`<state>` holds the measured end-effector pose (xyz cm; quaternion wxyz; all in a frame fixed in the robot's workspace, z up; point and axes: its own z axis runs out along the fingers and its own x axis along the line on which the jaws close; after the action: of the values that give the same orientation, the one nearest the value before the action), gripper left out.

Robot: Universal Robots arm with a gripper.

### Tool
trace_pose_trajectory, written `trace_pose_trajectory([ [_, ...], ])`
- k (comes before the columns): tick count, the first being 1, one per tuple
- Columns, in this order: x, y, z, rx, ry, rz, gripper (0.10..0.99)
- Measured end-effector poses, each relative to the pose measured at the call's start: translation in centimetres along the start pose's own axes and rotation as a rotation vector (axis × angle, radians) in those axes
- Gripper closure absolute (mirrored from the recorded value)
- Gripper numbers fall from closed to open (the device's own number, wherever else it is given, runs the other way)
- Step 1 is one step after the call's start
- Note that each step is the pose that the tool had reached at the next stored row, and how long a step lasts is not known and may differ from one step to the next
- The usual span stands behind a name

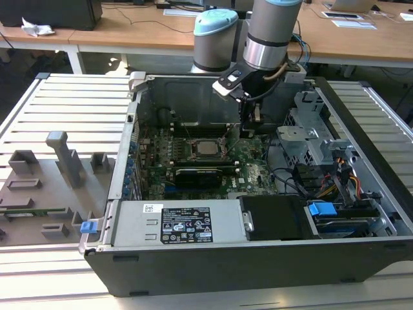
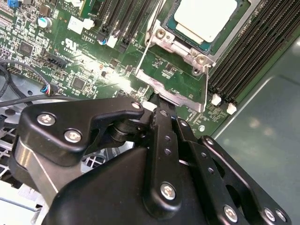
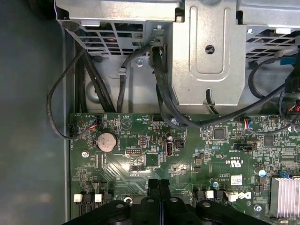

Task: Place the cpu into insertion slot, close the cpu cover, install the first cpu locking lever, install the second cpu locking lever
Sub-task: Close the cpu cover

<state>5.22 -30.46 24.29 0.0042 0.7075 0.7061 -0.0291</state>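
Observation:
The cpu (image 1: 208,148) lies flat in its socket on the green motherboard (image 1: 255,169); its silver top (image 2: 204,18) is bare. The cpu cover (image 2: 172,92), a thin metal frame, stands tilted up from the socket, and the green board shows through its window. Thin wire levers (image 2: 149,35) also stand raised beside the socket. My gripper (image 1: 249,132) hangs just to the exterior view's right of the socket. Its black fingers are shut together in both wrist views (image 2: 157,101) (image 3: 159,185), with the tips right at the cover's free edge, seemingly touching it.
Case walls surround the board. A metal drive cage (image 1: 303,139) with loose cables (image 1: 293,184) stands at the exterior view's right, and a power supply (image 1: 181,223) sits in front. Memory slots (image 2: 253,51) flank the socket. A grey fixture tray (image 1: 45,187) lies outside the case.

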Motion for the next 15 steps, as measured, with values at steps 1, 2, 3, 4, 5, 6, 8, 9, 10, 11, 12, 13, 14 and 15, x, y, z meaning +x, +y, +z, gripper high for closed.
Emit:
trace_pose_trajectory([
  [1, 0.00, -0.05, 0.00, 0.000, 0.0000, 0.000, 0.980],
  [2, 0.00, -0.11, 0.00, 0.000, 0.0000, 0.000, 0.980],
  [3, 0.00, -0.20, 0.01, 0.000, 0.0000, 0.000, 0.980],
  [4, 0.00, -0.26, 0.01, 0.000, 0.0000, 0.000, 0.980],
  [5, 0.00, -0.36, 0.01, 0.000, 0.0000, 0.000, 0.980],
  [6, 0.00, -0.45, 0.01, 0.000, 0.0000, 0.000, 0.980],
  [8, 0.00, -0.67, 0.02, 0.000, 0.0000, 0.000, 0.980],
  [9, 0.00, -0.75, 0.02, 0.000, -0.0001, 0.000, 0.980],
  [10, 0.00, -0.85, 0.03, 0.000, 0.0000, 0.000, 0.980],
  [11, 0.00, -1.02, 0.03, 0.000, -0.0001, 0.000, 0.980],
  [12, 0.00, -1.16, 0.04, 0.000, 0.0000, 0.000, 0.980],
  [13, 0.00, -1.28, 0.05, 0.000, 0.0000, 0.000, 0.980],
  [14, 0.00, -1.43, 0.05, 0.000, 0.0000, 0.000, 0.980],
  [15, 0.00, -1.57, 0.05, 0.000, 0.0000, 0.000, 0.980],
])
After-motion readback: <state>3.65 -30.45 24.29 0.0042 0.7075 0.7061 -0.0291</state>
